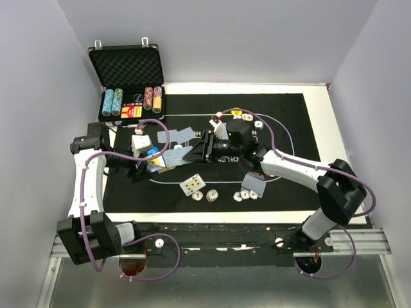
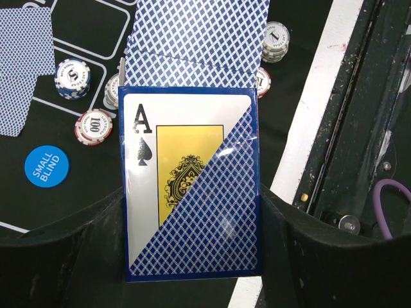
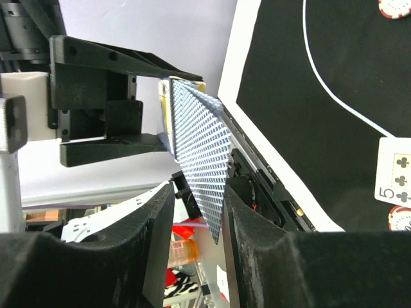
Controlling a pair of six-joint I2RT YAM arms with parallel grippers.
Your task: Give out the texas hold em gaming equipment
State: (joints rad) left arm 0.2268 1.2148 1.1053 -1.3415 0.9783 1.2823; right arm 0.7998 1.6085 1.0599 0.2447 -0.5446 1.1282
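1. A blue-backed card (image 3: 202, 147) sticks out of the card box (image 2: 192, 192), well above the mat between the two arms. It runs down into the gap between the right fingers (image 3: 148, 244).
2. The right fingers stand partly apart. The card lies close against one of them, with a visible gap on its other side, so it does not look pinched.
3. The card box, printed with an ace of spades, is clamped upright by its two sides between the left fingers (image 2: 90, 256). More blue-backed cards (image 2: 192, 38) fan out of its open top.
4. Below the box on the black mat (image 2: 90, 25) lie a blue "SMALL BLIND" button (image 2: 46, 165), a red-edged chip marked 100 (image 2: 94, 126) and a blue-edged chip (image 2: 72, 78). A small stack of chips (image 2: 276, 40) sits near the mat's edge.
5. Nearer the arm bases, face-up cards (image 1: 192, 185) rest just beside two chips (image 1: 210, 194). To their right, more blue-backed cards (image 1: 253, 185) lie with further chips (image 1: 239, 196).
6. The right wrist view shows a face-up five of clubs (image 3: 395, 173) touching a chip (image 3: 401, 218).
7. The mat covers most of the white bench (image 1: 321, 90). An open foam-lined case (image 1: 125, 70) with rows of chips stands at the far left corner.
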